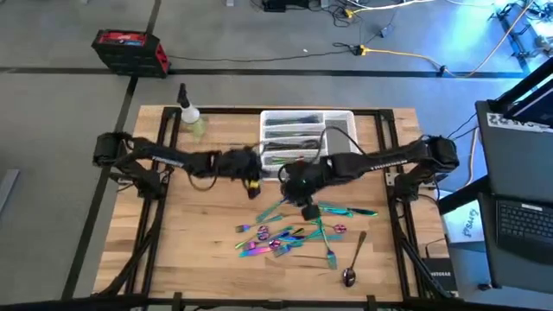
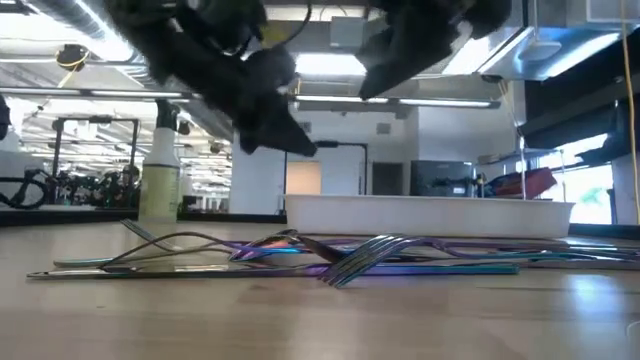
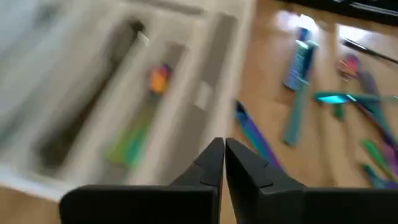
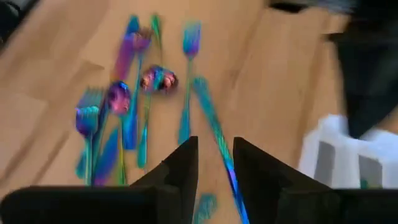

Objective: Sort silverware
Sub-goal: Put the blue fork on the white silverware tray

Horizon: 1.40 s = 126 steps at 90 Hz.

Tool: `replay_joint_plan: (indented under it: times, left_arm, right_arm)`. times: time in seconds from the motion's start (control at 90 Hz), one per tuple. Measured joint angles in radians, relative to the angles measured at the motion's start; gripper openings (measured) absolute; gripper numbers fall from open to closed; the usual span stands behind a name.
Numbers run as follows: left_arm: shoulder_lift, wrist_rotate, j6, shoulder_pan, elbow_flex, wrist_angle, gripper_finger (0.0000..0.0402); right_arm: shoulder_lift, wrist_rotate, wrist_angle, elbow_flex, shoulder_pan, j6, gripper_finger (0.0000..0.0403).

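The wooden table [image 1: 173, 250] fills the middle of the high view, and the white tray [image 1: 341, 118] sits at its upper centre with some pieces already inside. Below the tray, in the lower centre, the silverware [image 1: 289, 238] lies scattered: slim forks, spoons and knives shining teal, purple and pink, with one darker spoon [image 1: 352, 269] at the lower right. The right gripper [image 4: 216, 163] hangs over this pile, slightly open and empty. The left gripper [image 3: 224, 160] is beside the tray, nearly closed, holding nothing.

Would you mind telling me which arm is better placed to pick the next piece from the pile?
Probably the right: its gripper hangs open directly over the silverware, whereas the left gripper is shut beside the white tray.
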<state>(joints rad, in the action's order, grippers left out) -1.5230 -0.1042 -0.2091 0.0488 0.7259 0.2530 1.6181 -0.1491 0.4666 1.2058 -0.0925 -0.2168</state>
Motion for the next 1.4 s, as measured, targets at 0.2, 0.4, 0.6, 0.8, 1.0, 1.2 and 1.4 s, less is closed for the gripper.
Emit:
replay_joint_plan:
  times: [0.2,0.4,0.6,0.8,1.0,1.2,1.4]
  left_arm:
    - [-0.035,-0.107,0.026,-0.181,-0.022,-0.019,0.0021]
    - [-0.081,-0.145,-0.062,-0.28,-0.022,-0.076,0.0086]
    - [-0.117,-0.191,-0.158,-0.339,-0.02,-0.067,0.0146]
    - [-0.128,-0.195,-0.246,-0.413,-0.02,-0.08,0.0155]
    - [-0.133,-0.262,-0.289,-0.494,-0.019,-0.082,0.0155]
    - [-0.174,-0.303,-0.311,-0.507,-0.019,-0.087,0.0155]
    - [-0.209,-0.294,-0.313,-0.469,-0.019,-0.085,0.0155]
  right_arm:
    - [0.0,0.038,-0.134,-0.059,-0.036,0.151,0.0085]
    - [0.0,0.185,-0.23,-0.058,-0.105,0.217,0.0085]
    - [0.0,0.359,-0.213,-0.058,-0.165,0.292,0.0085]
    - [0.0,0.451,-0.173,-0.058,-0.185,0.378,0.0085]
    - [0.013,0.477,-0.11,-0.058,-0.196,0.45,0.0085]
    - [0.031,0.525,-0.096,-0.058,-0.196,0.491,0.0085]
    - [0.046,0.539,-0.07,-0.058,-0.196,0.552,0.0085]
